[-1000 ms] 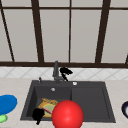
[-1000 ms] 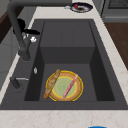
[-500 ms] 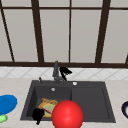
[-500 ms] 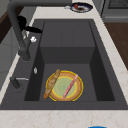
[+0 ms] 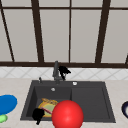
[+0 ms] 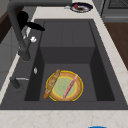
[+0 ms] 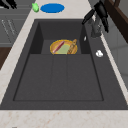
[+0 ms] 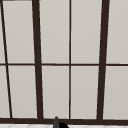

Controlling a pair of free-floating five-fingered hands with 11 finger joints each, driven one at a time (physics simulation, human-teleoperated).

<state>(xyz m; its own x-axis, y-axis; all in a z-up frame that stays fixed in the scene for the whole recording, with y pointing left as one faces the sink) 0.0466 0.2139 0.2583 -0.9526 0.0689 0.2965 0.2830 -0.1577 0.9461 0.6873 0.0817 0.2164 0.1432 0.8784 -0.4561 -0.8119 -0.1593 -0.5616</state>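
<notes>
The right hand (image 5: 63, 70) is beside the one faucet (image 5: 56, 71), fingers relaxed. The left hand (image 5: 38, 115) hovers in front of the counter; its fingers I cannot tell.

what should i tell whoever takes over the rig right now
Right hand: open, fingers straight, up beside the faucet at the back of the sink; I cannot tell whether it touches it.
Left hand: hovers in front of the counter, clear of the plate.
Things: yellow-rimmed plate lies flat in the left basin, with a bread stick across its rim and a pink stick on it. A red ball shows at the front edge. Blue dish sits on the left counter.
Done: plate is in the basin.
Left: no water visible from the faucet.
</notes>
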